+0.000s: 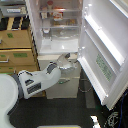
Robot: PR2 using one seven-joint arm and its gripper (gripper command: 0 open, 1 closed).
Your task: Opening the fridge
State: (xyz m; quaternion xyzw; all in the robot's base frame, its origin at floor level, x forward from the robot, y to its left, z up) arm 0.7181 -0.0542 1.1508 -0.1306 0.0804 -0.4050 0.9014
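Fridge, tall white metal refrigerator [65, 50], fills the centre and the exterior view's right, with its big upper door [102, 52] already swung wide toward the right, inner side showing a pale green-and-white sticker [105, 66]. I judge the opening step as basically done or in its last stretch; what remains is probably swinging my arm right to the door's inner side, by the sticker.

Left to right: tan wooden drawer cabinet [17, 47] at the left, one unit, at least two drawer fronts visible with light grey handles. A white rounded surface [6, 97] sits bottom left; it may be part of my body, I cannot tell. My one grey-and-white arm [37, 80] reaches from lower left up toward the fridge front. My gripper [66, 61] sits at the bottom edge of the open compartment, near the door's lower inner corner. Too blurred to say how far the fingers are spread or whether they hold anything.

Counts: one fridge, one open upper door, lit shelves inside with small items I cannot count, one closed white lower section [67, 85], one sticker, one arm in view. Dark floor [60, 112] below.
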